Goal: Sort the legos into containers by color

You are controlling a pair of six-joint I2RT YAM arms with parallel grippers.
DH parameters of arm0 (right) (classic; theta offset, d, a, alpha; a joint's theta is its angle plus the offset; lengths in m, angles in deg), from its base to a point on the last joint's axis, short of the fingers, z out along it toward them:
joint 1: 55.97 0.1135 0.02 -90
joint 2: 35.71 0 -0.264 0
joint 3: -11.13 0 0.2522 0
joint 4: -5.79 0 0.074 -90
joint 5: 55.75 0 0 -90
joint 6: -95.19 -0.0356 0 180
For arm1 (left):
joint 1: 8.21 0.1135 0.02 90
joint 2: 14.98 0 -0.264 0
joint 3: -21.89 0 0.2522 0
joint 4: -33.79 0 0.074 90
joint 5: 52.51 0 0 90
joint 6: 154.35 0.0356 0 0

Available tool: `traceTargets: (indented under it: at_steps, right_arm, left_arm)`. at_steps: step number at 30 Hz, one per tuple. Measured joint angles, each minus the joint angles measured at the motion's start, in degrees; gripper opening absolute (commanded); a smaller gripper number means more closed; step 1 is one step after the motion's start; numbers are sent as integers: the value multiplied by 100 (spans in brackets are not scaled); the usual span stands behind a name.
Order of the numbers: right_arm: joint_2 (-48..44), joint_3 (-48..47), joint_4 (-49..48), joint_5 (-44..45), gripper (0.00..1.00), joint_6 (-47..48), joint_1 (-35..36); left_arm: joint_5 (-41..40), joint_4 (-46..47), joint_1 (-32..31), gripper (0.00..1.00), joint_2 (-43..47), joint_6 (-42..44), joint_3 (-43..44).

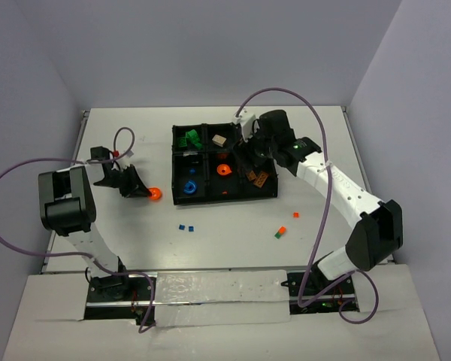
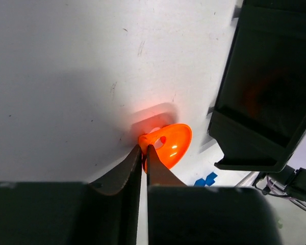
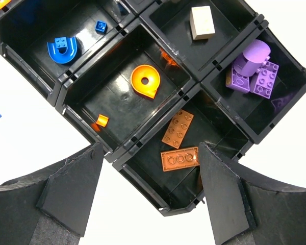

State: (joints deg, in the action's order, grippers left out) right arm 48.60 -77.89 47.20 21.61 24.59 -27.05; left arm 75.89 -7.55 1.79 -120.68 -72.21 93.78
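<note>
Left fingers are closed on the rim of the round, dished orange plastic lego. The pinch takes only its thin edge, and most of the piece hangs out beyond the tips. It sits just left of the shallow black six-compartment tray, low over the white surface. You cannot tell from these views whether it is touching or just clear of the surface. Right fingers are spread wide and hold nothing. They hang over the tray's near-right compartment, where two flat brown lego plates lie. The near-middle compartment next to it holds an orange ring-shaped lego, so that is the likely target for your piece. Risk one: with an edge-only grip the dished piece may pivot or squirt out when you lift or swing, and land in the wrong place. The nearest place is the near-left compartment with the blue curved lego, which lies on your path. Risk two: the right arm sits over the tray beside the target, so bringing the left arm in may make the two arms clash. Risk three: a release from too high may bounce the piece over the low divider wall. Two small blue legos and a small green lego remain loose on the surface.
</note>
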Motion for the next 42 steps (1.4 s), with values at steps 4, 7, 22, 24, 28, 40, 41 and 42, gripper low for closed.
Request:
traceTargets:
  at_steps: [4,7,22,24,28,40,41,42]
  right_arm:
    - [-191,175,4,-77,82,2,-199]
    - [-497,489,56,-188,86,44,-450]
    - [-2479,2450,942,-93,100,471,-1825]
    - [-2529,2598,1135,45,100,555,-1975]
    - [-2533,2774,1521,245,99,810,-2464]
    - [-1545,2791,2017,315,88,963,-3004]
    - [-1480,2758,2023,329,86,891,-3005]
    - [-1428,2707,2020,347,85,810,-3005]
  left_arm:
    - [-22,-11,92,0,174,79,0]
    - [-67,-100,211,0,511,212,86]
    - [-1161,148,-2267,0,1838,929,1776]
    - [-1381,133,-2795,0,1548,1031,1919]
    - [-1790,8,-3554,0,901,1204,2226]
    - [-2658,-432,-4361,2,-549,1444,3538]
    - [-2714,-486,-4371,3,-601,1456,3586]
    - [-2767,-543,-4377,5,-647,1467,3643]
